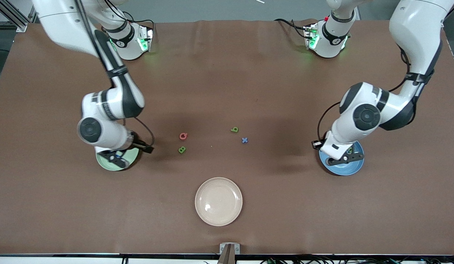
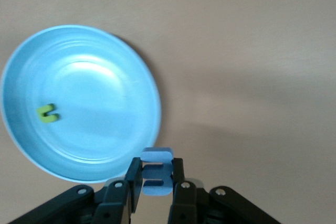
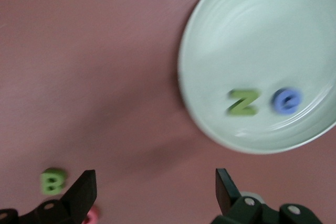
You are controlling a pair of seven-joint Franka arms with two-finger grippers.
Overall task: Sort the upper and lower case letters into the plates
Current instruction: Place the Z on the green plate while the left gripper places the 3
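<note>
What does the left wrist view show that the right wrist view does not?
Only the left wrist view: the blue plate with a yellow-green letter in it, and the left gripper shut on a blue letter. Only the right wrist view: the green plate holding a green Z and a blue letter, a green B, and the open right gripper. Both: brown table.

A brown bench (image 1: pixel 227 73) carries three glossy plates: a cream-beige plate (image 1: pixel 218 201), a pale green plate (image 3: pixel 247 35) holding a green letter Z (image 3: pixel 242 102) and a blue letter (image 3: pixel 287 100), and a medium blue plate (image 2: pixel 79 103) holding a yellow-green letter (image 2: pixel 47 113). Near the cream-beige plate lie a red letter (image 1: pixel 183 136), a green B (image 1: pixel 181 149), a yellow-green piece (image 1: pixel 234 129) and a blue X (image 1: pixel 244 140). Black fingers (image 2: pixel 181 192) clasp a pale blue letter (image 2: pixel 156 171).
</note>
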